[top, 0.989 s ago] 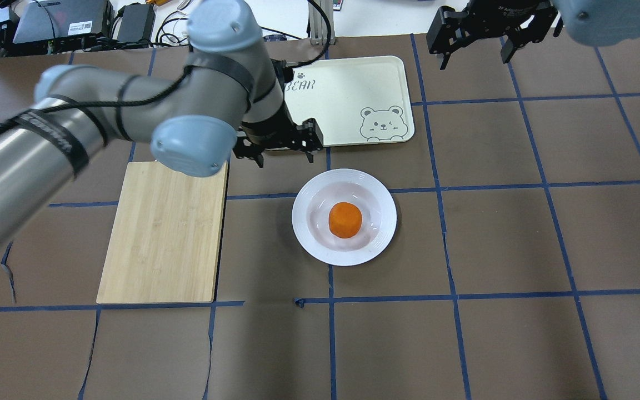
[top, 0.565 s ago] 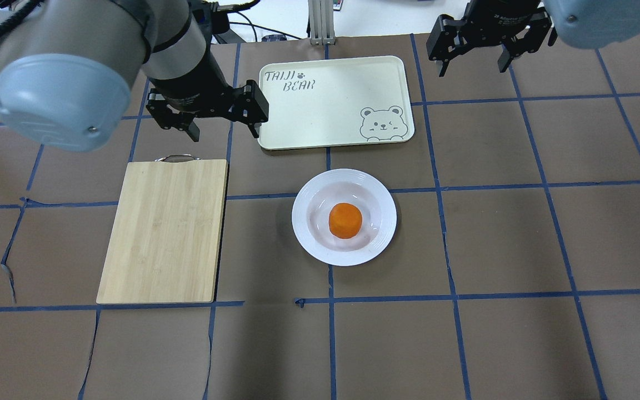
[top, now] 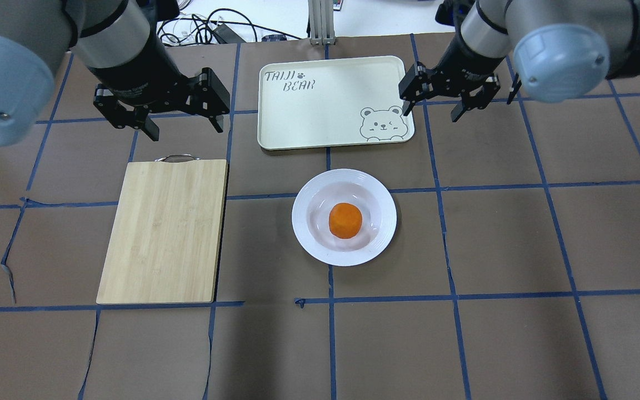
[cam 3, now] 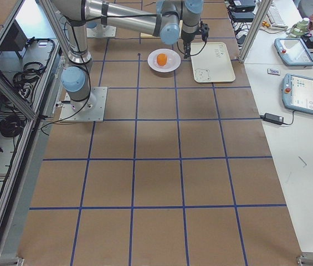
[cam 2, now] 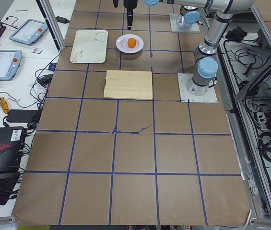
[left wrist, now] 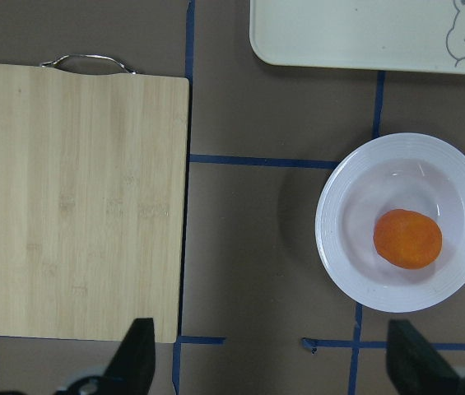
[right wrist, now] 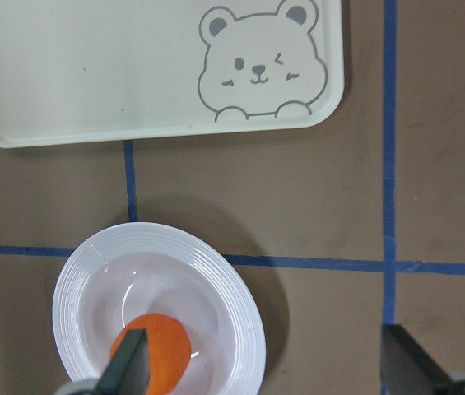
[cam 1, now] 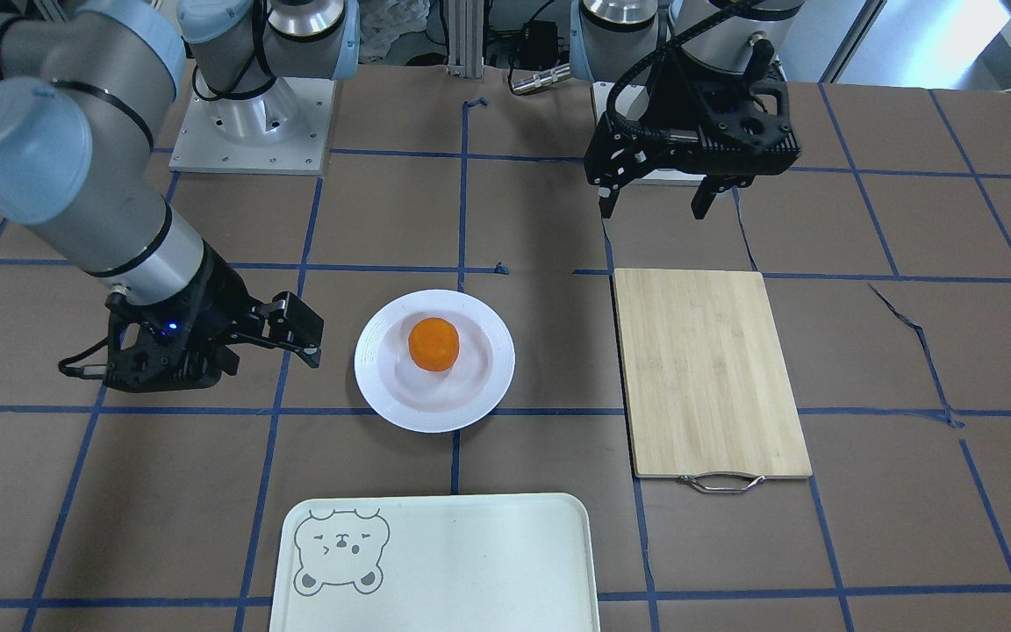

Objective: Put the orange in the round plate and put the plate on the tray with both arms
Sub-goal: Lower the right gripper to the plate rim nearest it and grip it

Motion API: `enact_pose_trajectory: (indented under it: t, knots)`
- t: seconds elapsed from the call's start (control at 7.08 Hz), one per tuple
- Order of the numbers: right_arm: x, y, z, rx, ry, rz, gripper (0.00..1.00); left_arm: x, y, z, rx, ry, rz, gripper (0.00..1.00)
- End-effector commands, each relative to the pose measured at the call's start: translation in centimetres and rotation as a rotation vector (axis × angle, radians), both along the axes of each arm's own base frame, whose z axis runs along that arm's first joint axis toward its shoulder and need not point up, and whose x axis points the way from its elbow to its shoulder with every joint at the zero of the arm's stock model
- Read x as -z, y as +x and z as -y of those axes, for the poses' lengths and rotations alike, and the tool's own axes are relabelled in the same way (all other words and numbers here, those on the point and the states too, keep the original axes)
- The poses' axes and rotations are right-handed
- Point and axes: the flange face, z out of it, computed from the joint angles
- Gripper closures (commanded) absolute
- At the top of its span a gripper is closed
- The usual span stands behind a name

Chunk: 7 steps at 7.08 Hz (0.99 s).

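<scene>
- Orange (top: 345, 220) sits in the sunken centre of the round plate (top: 304, 222), well clear of the ridged rim.
- Plate rests flat on the brown table (top: 520, 250), just short of the tray (top: 325, 105). A strip of table shows between them, so they are not touching.
- The tray lies at the far side, with its bear face in the corner nearest the plate.
- My left gripper (top: 185, 129) hangs above the table beyond the handle end of the bamboo cutting board (top: 164, 233), off the tray's left side. Its fingers are spread wide and hold nothing.
- From my left wrist camera I look straight down on the board and the plate with its orange, with a fingertip at each bottom corner.
- My right gripper (top: 431, 114) hovers by the tray's bear corner, off to the right. Its fingers are also wide apart and carry nothing.
- My right wrist camera sees the bear face and the plate below, with the orange peeking out beside one fingertip.
</scene>
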Motion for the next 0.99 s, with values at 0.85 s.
enact_pose_trajectory:
  t: [0.85]
  knots:
    - [19.5,2.3,-10.9,0.008,-0.013,0.259,0.0,-0.9,2.2,0.1,0.053,0.003,0.014,0.0]
